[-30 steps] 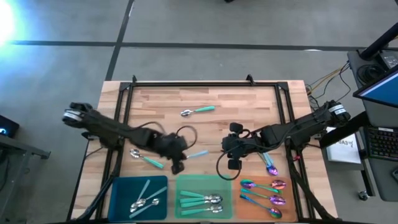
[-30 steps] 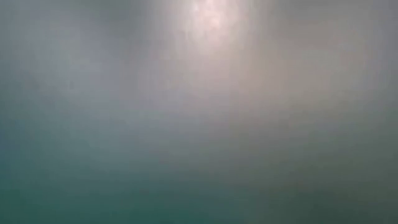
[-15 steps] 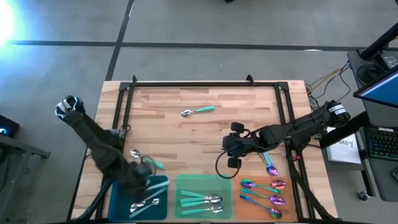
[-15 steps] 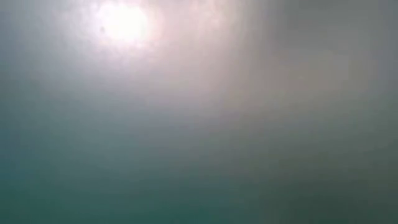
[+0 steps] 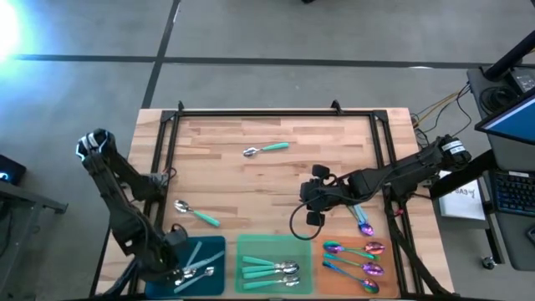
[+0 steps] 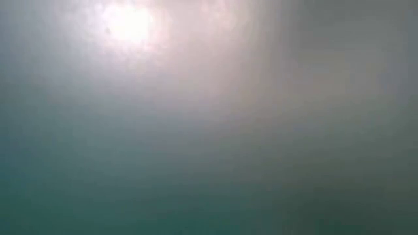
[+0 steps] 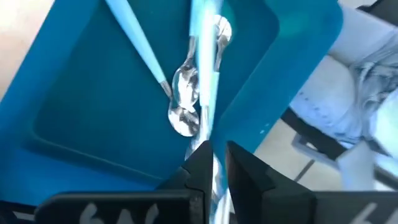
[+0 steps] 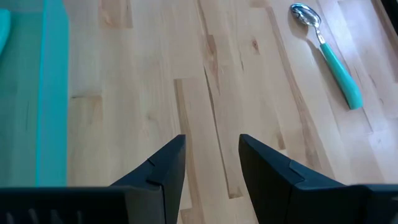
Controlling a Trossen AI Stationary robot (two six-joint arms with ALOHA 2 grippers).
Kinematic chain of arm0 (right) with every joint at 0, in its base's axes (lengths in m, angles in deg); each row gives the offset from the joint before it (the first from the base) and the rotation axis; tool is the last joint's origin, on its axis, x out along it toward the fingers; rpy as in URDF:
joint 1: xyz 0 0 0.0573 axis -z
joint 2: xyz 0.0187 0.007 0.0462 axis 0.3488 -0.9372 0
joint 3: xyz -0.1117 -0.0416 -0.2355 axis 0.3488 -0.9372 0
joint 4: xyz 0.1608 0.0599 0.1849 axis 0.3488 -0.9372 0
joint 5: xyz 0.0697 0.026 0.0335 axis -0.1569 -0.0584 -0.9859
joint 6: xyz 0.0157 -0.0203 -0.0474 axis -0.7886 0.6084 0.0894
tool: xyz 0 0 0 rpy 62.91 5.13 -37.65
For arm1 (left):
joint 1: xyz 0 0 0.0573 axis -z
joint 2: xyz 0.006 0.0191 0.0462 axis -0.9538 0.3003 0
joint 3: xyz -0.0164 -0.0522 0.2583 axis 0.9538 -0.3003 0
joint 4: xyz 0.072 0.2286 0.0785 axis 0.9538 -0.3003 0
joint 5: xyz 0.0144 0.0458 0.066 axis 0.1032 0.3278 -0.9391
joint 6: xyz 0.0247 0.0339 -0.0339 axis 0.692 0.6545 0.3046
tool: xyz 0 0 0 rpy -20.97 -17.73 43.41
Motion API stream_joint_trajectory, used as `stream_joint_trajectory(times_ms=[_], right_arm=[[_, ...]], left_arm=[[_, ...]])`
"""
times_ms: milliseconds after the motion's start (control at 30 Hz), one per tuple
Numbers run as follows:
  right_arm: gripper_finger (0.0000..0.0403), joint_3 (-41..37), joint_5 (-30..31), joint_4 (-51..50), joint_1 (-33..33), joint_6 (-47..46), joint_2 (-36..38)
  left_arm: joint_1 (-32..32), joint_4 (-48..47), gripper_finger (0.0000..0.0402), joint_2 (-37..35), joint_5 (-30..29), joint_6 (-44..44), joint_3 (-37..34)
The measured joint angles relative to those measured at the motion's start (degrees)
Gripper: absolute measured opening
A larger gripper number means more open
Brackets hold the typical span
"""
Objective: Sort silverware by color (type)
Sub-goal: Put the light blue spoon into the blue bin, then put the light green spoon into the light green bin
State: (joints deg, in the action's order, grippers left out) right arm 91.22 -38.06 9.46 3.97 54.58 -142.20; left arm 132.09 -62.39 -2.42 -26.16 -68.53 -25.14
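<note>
Blocking everything, low view's haze.

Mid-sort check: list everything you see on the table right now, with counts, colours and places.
Blue tray: one, front left, holding pale-blue-handled spoons; count unclear.
Green tray: one, front middle, holding teal-handled spoons; count unclear.
Orange tray: one, front right, holding at least four iridescent spoons.
Loose teal-handled spoons: two, mid-table and left.
Loose iridescent spoon: one, behind the orange tray.
Left gripper: over the blue tray, shut on a pale-blue-handled spoon.
Right gripper: open, centre right.
</note>
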Motion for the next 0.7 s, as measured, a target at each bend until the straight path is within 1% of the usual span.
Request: stream_joint_trajectory(times_ms=[200,300,367,500,567,700], right_arm=[[0.0139,0.0,0.0,-0.02,0.0,0.0,0.0],[0.0139,0.0,-0.02,-0.02,0.0,0.0,0.0],[0.0139,0.0,-0.02,-0.02,0.0,0.0,0.0],[0.0139,0.0,-0.02,0.0,0.0,-0.02,0.0],[0.0139,0.0,-0.02,-0.02,0.0,-0.04,0.0],[0.0139,0.0,-0.02,-0.02,0.0,-0.04,0.0]], left_arm=[[-0.16,-3.62,0.0038,0.79,-0.46,1.71,0.0],[-1.14,-5.18,0.0048,0.88,-3.86,3.89,0.0],[-2.33,-6.14,0.0059,0.87,-6.9,6.9,-0.03],[-5.75,-9.63,0.0074,1.09,-15.25,14.72,-0.04],[-7.7,-12.4,0.0076,1.27,-16.33,16.9,-0.06],[-10.57,-18.52,0.0075,1.27,-16.44,20.48,-0.07]])
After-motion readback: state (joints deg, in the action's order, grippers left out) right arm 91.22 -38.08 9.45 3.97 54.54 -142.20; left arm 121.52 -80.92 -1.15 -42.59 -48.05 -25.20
